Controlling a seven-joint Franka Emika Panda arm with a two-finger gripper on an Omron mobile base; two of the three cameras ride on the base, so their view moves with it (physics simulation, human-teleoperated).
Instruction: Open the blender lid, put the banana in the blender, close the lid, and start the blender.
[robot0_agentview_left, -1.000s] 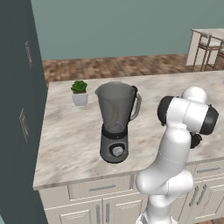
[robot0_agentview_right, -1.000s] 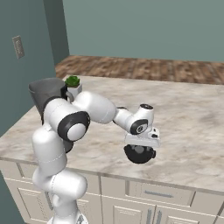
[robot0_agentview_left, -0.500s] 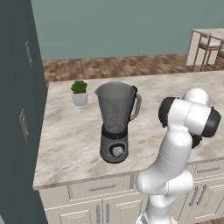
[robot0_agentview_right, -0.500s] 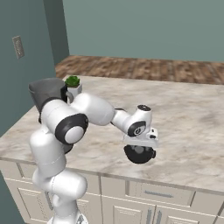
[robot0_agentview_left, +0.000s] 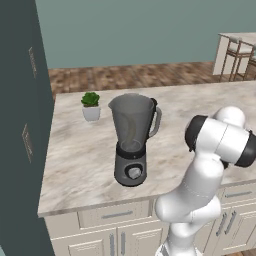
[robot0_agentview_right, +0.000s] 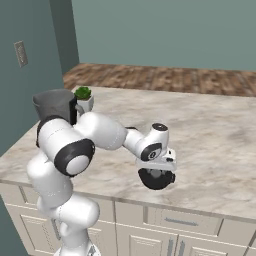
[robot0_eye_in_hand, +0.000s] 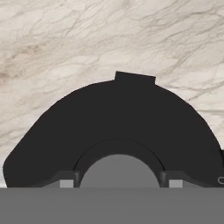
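The blender (robot0_agentview_left: 132, 142) stands on the marble counter (robot0_agentview_left: 80, 160) with its jar open at the top, its lid off. Its dark base, with the round silver dial facing the front edge, sits near the counter's front; the jar's handle points to the right in the left base view. A small white potted plant (robot0_agentview_left: 91, 106) stands behind the blender and to its left in that view, well apart from it.

The blender lid (robot0_agentview_right: 157, 178) is well away from the blender, off to the side of its handle, close to the counter's front edge. In the right base view it sits directly under the tool (robot0_agentview_right: 158, 172), low over the marble; whether it rests on the counter or is lifted just clear I cannot tell.

In the hand view the lid (robot0_eye_in_hand: 118, 131) is a broad black disc with a small tab at its far rim, and its lighter grey knob (robot0_eye_in_hand: 119, 171) lies between the two fingertips (robot0_eye_in_hand: 66, 180). The tips stand partly apart, one on each side of the knob and just beside it; whether they press on it I cannot tell.
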